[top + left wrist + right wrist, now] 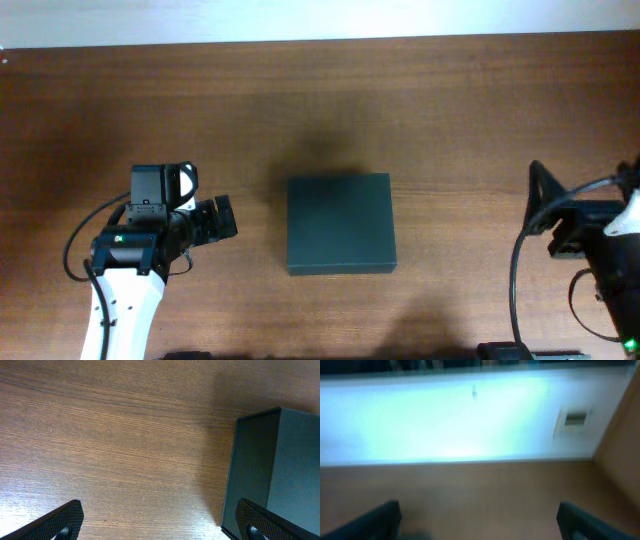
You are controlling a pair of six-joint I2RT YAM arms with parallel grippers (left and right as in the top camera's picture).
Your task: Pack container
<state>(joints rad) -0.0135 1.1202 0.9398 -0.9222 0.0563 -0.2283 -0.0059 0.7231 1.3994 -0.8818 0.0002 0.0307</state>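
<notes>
Worktop (450, 110) first, from my end: left hand (222, 218) sits low at the near left, fingers spread apart with bare wood between them, pointed toward the container (340, 224) and just short of its left wall. I read that as a staged approach to the box side, not a grip. Right hand (479, 520) hangs at the near right edge, well apart from the box; its wrist view is blurred and aimed at a pale wall, fingers apart, holding nothing. Container rests mid-worktop, lid down flat, dark and matte. No items to pack show anywhere, so I judge packing done or not begun; cannot tell which.
</notes>
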